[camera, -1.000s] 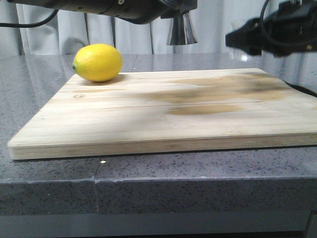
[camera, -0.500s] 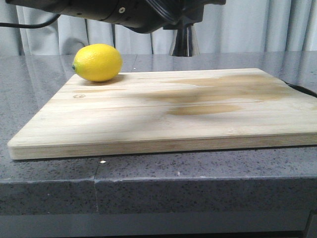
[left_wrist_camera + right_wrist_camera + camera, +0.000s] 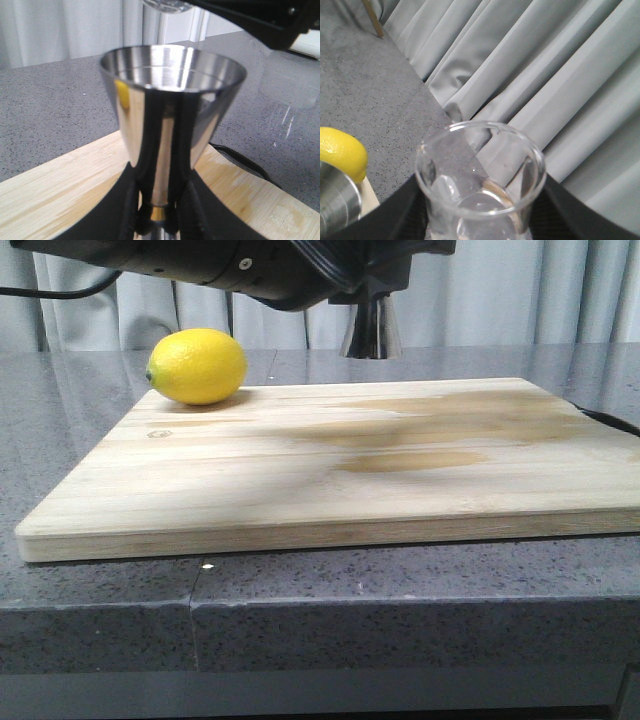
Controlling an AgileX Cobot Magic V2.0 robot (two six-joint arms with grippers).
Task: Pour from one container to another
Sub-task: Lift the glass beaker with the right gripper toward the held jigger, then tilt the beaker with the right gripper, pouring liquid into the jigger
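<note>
Aloft | left gripper [image 3: 159, 212] clamps jigger [image 3: 172, 107] waist | right gripper [image 3: 479, 222] apparently grips beaker [image 3: 480, 182] | lemon [image 3: 197, 366] on board [image 3: 340, 465]

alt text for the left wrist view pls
A shiny steel jigger fills the view, upright, clamped at its narrow waist by the left gripper. Below it lies a wooden board on a grey countertop.

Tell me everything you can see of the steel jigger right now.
The jigger is shiny stainless steel, hourglass-shaped, with a thin gold band at its narrow waist. It stands upright, open cup up, with the left pincer shut on its waist, dark reflections running up the cup's sides. In the front view its lower cone hangs above the far edge of the wooden board, not touching it. Contents cannot be told.
</note>
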